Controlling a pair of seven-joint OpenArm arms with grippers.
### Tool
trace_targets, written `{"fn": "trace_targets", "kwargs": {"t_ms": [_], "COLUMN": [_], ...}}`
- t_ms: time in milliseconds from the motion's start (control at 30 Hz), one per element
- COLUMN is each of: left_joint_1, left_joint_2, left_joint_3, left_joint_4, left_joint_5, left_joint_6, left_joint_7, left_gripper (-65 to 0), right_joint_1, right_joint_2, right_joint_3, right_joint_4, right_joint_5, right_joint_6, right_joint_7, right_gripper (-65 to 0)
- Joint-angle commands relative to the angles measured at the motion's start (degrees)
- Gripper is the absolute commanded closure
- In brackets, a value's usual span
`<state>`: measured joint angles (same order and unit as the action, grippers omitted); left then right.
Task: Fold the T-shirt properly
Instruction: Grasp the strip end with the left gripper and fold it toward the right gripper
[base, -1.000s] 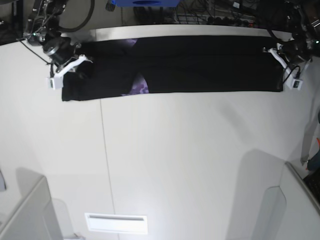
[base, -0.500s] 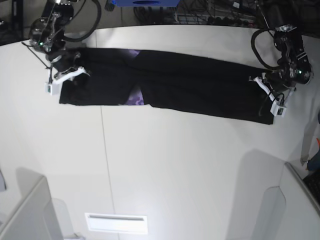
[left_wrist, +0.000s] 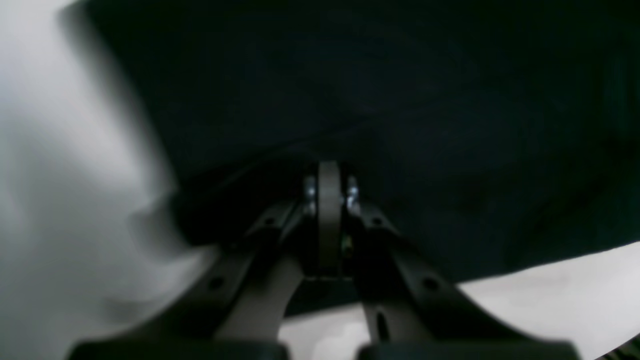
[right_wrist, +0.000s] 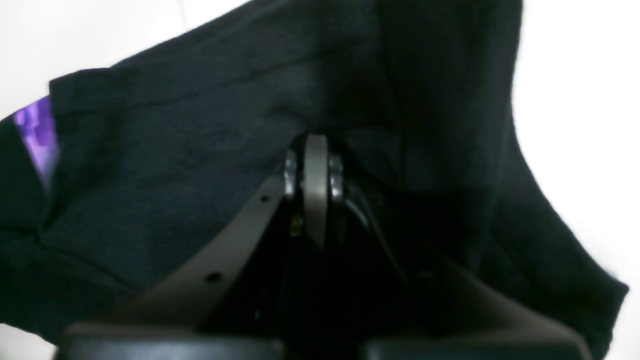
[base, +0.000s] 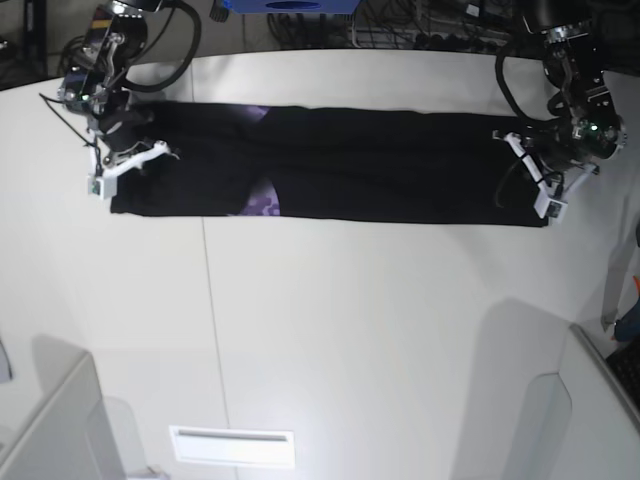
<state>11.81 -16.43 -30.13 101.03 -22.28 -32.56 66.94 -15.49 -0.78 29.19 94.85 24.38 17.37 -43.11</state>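
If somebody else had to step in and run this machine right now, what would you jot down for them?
Left gripper: shut on the T-shirt, at its end on the base view's right.
Right gripper: shut on the T-shirt's other end.
The T-shirt lies on the white table as a long narrow band, a bit of purple print showing.
Done: lengthwise folding.
Left: folding the band end to end, probably.

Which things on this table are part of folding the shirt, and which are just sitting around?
Part of the job:
T-shirt, stretched out in a long band
left gripper, shut on one end
right gripper, shut on the other end

Just lying about:
white table
blue object at the far edge
cables behind the table
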Motion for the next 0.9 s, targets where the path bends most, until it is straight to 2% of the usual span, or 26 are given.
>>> {"fn": "trace_targets", "kwargs": {"t_ms": [0,100,233,267,333,367,433,500,533,667,867], "left_joint_1": [-1.0,-1.1,-0.8,-0.5,-0.5,-0.5,-0.6,-1.0,-1.1,-2.5,-3.3], "left_joint_2": [-0.9,-1.1,-1.0,-0.9,-0.8,-0.8,-1.0,-1.2,-1.3,-2.0,-2.0], "left_joint_3": [-1.2,-3.7,-9.1,-10.3,-12.5,-13.7,-15.8,-16.9,-16.9,-14.4,-7.5], "left_joint_4": [2.6,4.9,4.9,4.8,3.6,2.0,-2.7,-8.2,-10.5,-15.4,-19.9], "left_joint_5": [-0.4,-0.4,-0.6,-0.6,-1.0,-2.1,-6.3,-11.3,-12.8,-14.0,-13.9], "left_joint_6": [0.2,0.2,0.2,0.2,0.1,0.1,0.1,0.1,0.1,0.1,0.2], "left_joint_7": [-1.2,-1.1,-1.1,-1.1,-1.2,-1.2,-1.2,-1.4,-1.5,-1.7,-6.5], "left_gripper": [0.0,0.0,0.0,-2.5,-21.2,-31.6,-47.7,-59.4,-61.9,-60.1,-53.3], "right_joint_1": [0.1,0.1,-0.6,-0.7,-0.9,-1.5,-2.0,-2.1,-2.1,-2.1,-2.1], "right_joint_2": [0.6,0.2,0.0,0.0,0.0,0.0,0.0,0.0,0.0,0.0,0.0], "right_joint_3": [-0.1,-0.2,-0.2,-0.2,-0.2,-0.2,-0.2,-0.3,-0.3,-0.3,-0.3], "right_joint_4": [2.4,6.6,12.1,12.9,14.2,14.8,15.9,16.1,16.1,16.1,16.2], "right_joint_5": [0.5,0.5,0.6,0.6,0.6,0.6,0.6,0.6,0.6,0.6,0.6], "right_joint_6": [0.1,0.1,0.1,0.1,0.1,0.1,0.1,0.1,0.1,0.1,0.1], "right_joint_7": [0.6,-0.1,-3.9,-4.0,-4.2,-4.2,-4.2,-4.2,-4.2,-4.3,-4.3], "right_gripper": [0.0,0.0,0.0,0.0,0.0,0.0,0.0,0.0,0.0,0.0,0.0]}}
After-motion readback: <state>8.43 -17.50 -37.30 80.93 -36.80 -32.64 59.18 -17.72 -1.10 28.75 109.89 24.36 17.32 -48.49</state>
